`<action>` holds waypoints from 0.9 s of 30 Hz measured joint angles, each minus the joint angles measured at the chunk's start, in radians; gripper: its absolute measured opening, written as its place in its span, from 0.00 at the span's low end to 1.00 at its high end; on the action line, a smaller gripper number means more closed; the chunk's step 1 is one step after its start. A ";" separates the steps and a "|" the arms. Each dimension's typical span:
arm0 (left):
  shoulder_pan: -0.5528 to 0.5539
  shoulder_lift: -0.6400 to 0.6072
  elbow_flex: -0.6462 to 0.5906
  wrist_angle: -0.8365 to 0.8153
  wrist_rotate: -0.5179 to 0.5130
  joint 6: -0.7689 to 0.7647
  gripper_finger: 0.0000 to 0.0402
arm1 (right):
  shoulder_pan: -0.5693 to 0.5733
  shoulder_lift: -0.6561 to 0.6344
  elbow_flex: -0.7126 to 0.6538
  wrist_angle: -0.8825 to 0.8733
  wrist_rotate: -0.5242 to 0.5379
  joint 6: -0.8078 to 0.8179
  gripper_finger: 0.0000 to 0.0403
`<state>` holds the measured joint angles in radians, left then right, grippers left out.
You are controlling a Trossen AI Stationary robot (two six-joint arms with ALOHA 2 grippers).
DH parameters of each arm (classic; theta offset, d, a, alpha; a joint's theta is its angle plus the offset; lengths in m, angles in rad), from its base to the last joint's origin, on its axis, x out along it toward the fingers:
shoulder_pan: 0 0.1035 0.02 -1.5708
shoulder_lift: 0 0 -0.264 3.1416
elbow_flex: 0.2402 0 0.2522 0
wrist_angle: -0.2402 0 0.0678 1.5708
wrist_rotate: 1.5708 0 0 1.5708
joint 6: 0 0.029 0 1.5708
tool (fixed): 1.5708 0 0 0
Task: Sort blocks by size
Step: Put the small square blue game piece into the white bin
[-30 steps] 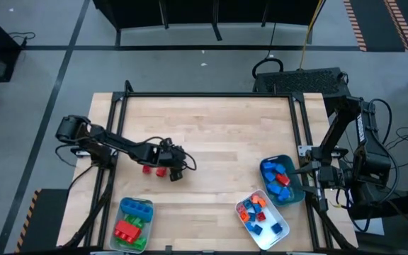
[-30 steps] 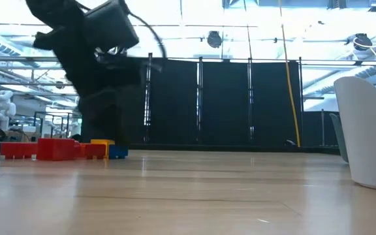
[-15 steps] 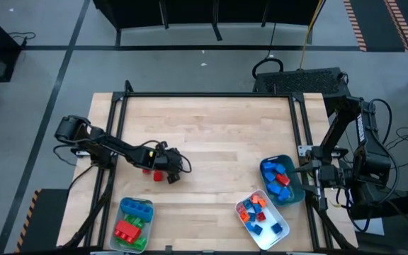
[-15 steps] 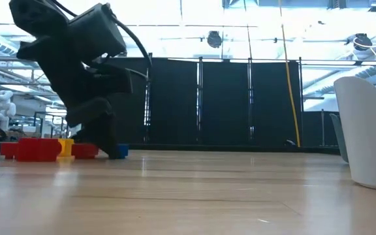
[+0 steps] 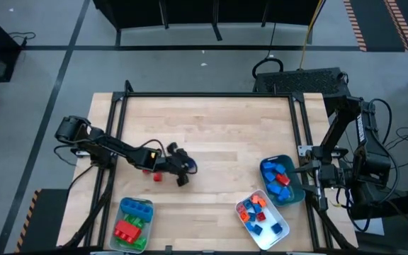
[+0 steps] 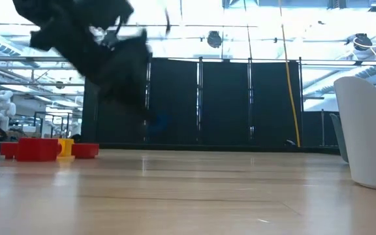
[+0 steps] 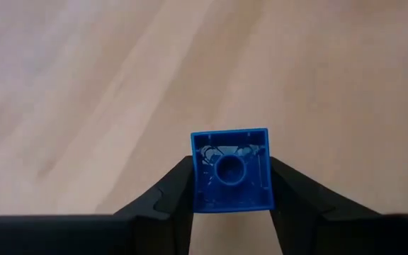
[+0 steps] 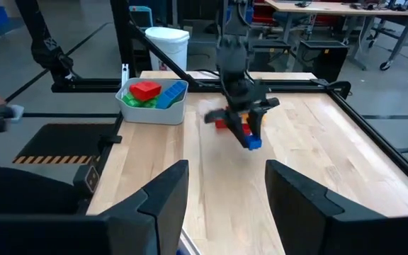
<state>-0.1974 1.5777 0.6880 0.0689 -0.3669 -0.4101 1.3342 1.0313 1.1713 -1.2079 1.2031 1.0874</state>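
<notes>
Blue cube (image 7: 231, 171) in L jaws | R jaws wide | red bricks (image 6: 39, 148) nr.

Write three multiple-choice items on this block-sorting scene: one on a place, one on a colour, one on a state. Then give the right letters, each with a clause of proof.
1. Where is the left gripper?
A. over the bare wood left of the table's middle
B. inside the teal tray
C. off the table's far edge

2. What colour is the block between its jaws?
A. green
B. orange
C. blue

3. How does the right gripper stand?
A. shut on a red brick
B. open and holding nothing
C. shut on a tray's rim

Answers: 1 A, the high view shows it above bare wood beside the red bricks. 2 C, the left wrist view shows a blue square block pinched between the two fingers. 3 B, the right wrist view shows its fingers wide apart with nothing between them.
</notes>
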 joint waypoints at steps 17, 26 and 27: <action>-0.141 0.244 0.421 0.573 0.136 0.435 0.35 | 0.000 0.000 0.000 0.000 0.005 -0.001 0.42; -0.157 0.553 0.761 0.574 0.345 0.471 0.35 | 0.000 0.001 0.000 0.008 0.004 0.027 0.42; -0.157 0.581 0.789 0.570 0.354 0.471 0.35 | 0.000 0.001 0.000 0.008 0.004 0.027 0.42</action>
<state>-0.3546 2.1589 1.4772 0.6384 -0.0132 0.0612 1.3342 1.0325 1.1713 -1.1997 1.2076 1.1145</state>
